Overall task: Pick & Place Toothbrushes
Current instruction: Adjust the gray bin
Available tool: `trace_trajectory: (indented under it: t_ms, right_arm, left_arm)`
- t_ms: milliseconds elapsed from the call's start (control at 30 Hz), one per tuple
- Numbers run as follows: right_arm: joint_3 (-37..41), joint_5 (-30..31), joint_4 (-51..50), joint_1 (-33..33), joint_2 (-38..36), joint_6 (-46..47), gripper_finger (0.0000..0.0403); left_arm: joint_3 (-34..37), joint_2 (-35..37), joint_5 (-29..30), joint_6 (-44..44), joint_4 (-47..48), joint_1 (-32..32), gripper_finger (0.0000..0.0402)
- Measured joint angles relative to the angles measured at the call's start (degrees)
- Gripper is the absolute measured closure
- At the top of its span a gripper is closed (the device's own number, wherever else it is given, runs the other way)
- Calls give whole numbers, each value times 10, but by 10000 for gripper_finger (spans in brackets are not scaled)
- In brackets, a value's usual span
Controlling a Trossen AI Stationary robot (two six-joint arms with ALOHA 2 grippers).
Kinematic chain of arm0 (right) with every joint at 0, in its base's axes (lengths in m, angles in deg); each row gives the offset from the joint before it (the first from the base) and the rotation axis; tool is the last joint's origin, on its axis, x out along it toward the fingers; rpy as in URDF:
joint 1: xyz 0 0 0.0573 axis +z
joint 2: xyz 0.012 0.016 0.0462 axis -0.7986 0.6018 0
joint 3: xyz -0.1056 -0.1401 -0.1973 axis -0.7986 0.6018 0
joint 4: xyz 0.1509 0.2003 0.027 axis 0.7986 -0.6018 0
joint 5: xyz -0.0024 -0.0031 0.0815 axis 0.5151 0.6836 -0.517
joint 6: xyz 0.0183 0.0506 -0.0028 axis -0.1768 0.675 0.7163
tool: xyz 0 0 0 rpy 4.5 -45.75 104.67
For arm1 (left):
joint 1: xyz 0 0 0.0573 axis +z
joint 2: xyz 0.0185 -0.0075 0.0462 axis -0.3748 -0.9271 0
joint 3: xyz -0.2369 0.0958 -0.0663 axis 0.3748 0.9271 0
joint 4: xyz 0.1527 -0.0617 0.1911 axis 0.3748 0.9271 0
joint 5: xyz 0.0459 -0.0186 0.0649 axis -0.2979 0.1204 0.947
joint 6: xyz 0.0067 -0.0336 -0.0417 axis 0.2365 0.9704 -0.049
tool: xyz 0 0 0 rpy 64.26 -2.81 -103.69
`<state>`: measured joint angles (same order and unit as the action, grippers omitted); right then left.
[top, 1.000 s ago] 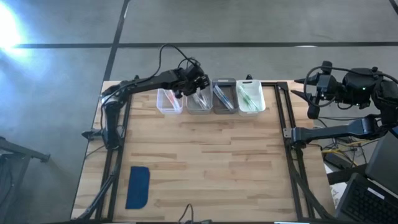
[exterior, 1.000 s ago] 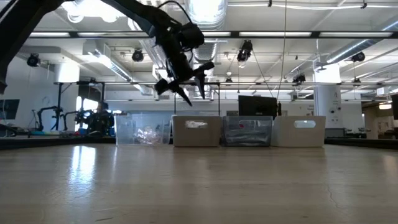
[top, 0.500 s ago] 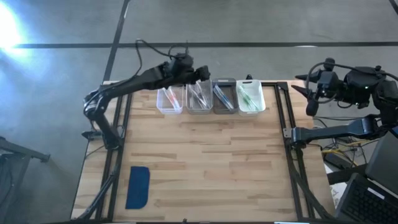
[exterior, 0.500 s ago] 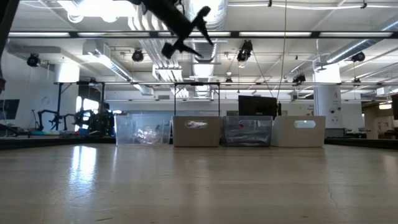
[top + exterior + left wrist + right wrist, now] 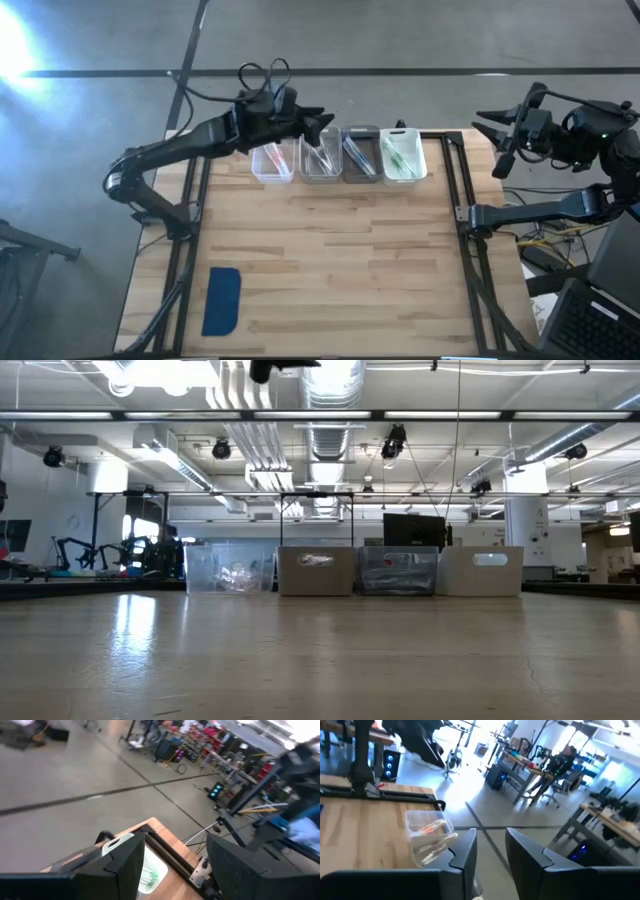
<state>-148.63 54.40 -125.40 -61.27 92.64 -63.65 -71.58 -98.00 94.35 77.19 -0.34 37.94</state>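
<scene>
The left pincer (image 5: 322, 122) has lifted up from the second bin (image 5: 320, 158), jaws spread and empty, so that drop looks done. The toothbrushes (image 5: 401, 156) lie sorted in the four bins at the worktop's (image 5: 350, 250) far edge (nothing loose remains). The right pincer (image 5: 492, 138), narrowing and empty, hangs off the right side.

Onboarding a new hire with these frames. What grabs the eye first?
The row of four small plastic bins at the table's far edge, each holding toothbrushes. Next, the left gripper, raised above the bins with jaws open and empty, while the right gripper waits off the table's right side. A dark-blue pad lies alone near the front-left corner.
</scene>
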Motion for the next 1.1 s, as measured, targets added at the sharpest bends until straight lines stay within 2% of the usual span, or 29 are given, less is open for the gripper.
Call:
trace_trajectory:
  t_ms: [167, 333, 400, 533, 633, 767, 933, 1100]
  right_arm:
    - [0, -1, 0, 0, 0, -22, 327]
    - [0, -2, 0, 0, 5, 65, 345]
    - [0, -9, -7, 0, 5, 85, 351]
    - [0, -117, -9, 0, -6, 95, 371]
    - [0, -156, -28, 0, -28, 127, 391]
    - [0, -165, -89, 0, -68, 178, 394]
    - [13, -176, -116, 0, -138, 183, 394]
    - [47, -185, -114, 0, -211, 187, 394]
  left_arm:
    - [0, 22, 0, -39, -5, -17, 184]
    - [0, 24, 1, -51, -19, -19, 184]
    - [0, 24, -2, -82, -19, -19, 184]
    - [-1, 27, -5, -179, -19, -44, 190]
    - [-1, 27, -7, -209, -18, -70, 209]
    - [-1, 28, 6, -232, -13, -99, 247]
    - [-1, 30, 7, -244, -14, -110, 291]
    - [-1, 31, 8, -253, -14, -109, 313]
